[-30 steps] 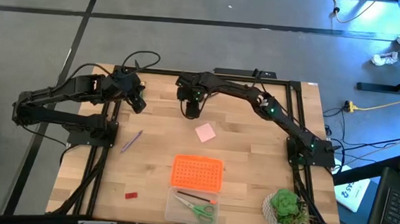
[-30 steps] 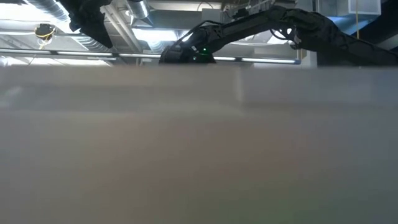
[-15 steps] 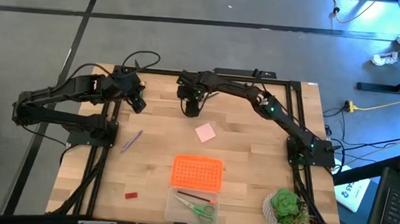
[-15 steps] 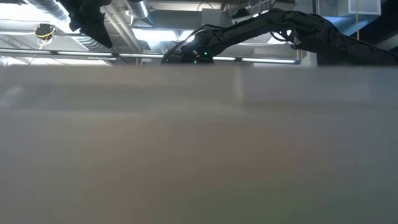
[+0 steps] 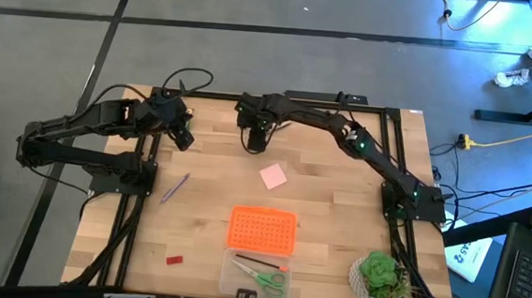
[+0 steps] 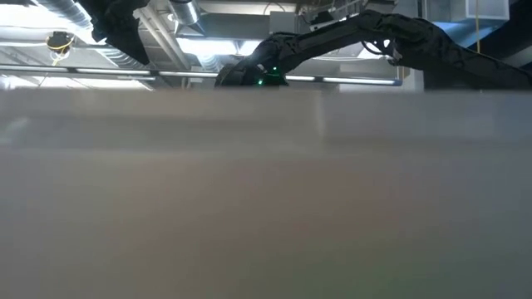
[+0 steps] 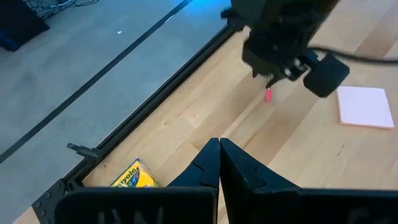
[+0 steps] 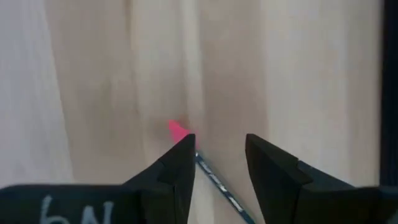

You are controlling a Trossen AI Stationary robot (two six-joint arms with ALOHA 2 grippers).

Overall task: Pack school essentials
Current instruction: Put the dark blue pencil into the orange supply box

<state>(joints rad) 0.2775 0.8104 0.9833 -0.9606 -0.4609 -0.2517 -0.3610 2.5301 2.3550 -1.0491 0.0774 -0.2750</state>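
The right gripper (image 5: 256,141) is positioned over the far middle of the wooden counter (image 5: 336,220), with its arm reaching in from the right side. In the right wrist view its fingers (image 8: 177,165) stand partly apart with bare wood showing in the gap; a thin dark pen (image 8: 217,183) with a pink tip runs between them, lying on the counter below the fingers, and the left wrist view shows that pink tip below the gripper (image 7: 268,94), on the counter. Neither finger bears on the pen. The left gripper (image 5: 182,139) is at the far left of the counter, fully closed with its fingers (image 7: 219,163) meeting and nothing between them. The yellow-green crayon box (image 7: 134,176) lies on the counter near the left gripper, close to the counter's far edge. The pink square pad (image 5: 273,176) lies flat near the middle, just in front of the right gripper. A thin purple pencil (image 5: 175,187) lies toward the left side. The tiny red block (image 5: 175,259) sits near the front left. The orange perforated lid (image 5: 262,230) lies flat beside the clear plastic box (image 5: 229,280), which holds the green-handled scissors (image 5: 266,279) and a thin dark pencil with a red tip (image 5: 260,261). A potted plant (image 5: 379,275) stands at the front right corner.
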